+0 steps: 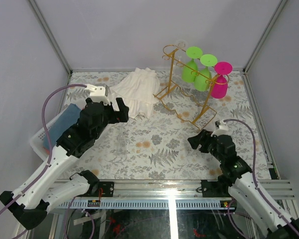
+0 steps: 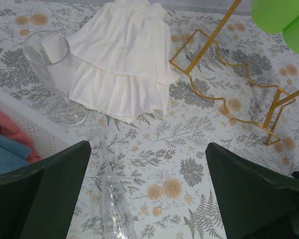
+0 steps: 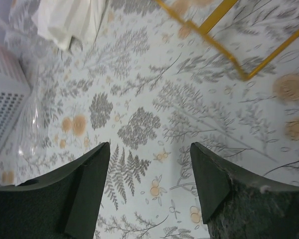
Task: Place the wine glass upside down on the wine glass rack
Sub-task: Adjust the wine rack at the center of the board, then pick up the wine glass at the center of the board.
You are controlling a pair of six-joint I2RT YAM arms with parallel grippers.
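One wine glass (image 2: 46, 64) stands upright, rim up; left fingers (image 2: 45, 189) and right fingers (image 3: 65, 194) spread empty.

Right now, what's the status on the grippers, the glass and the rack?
Left gripper open, empty. Right gripper open, empty. Clear wine glass upright on table, not on rack. White cloth lies between glass and rack.

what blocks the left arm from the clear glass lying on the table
Probably nothing: the open left fingers hang right over the lying glass, with the cloth and basket off to the side.
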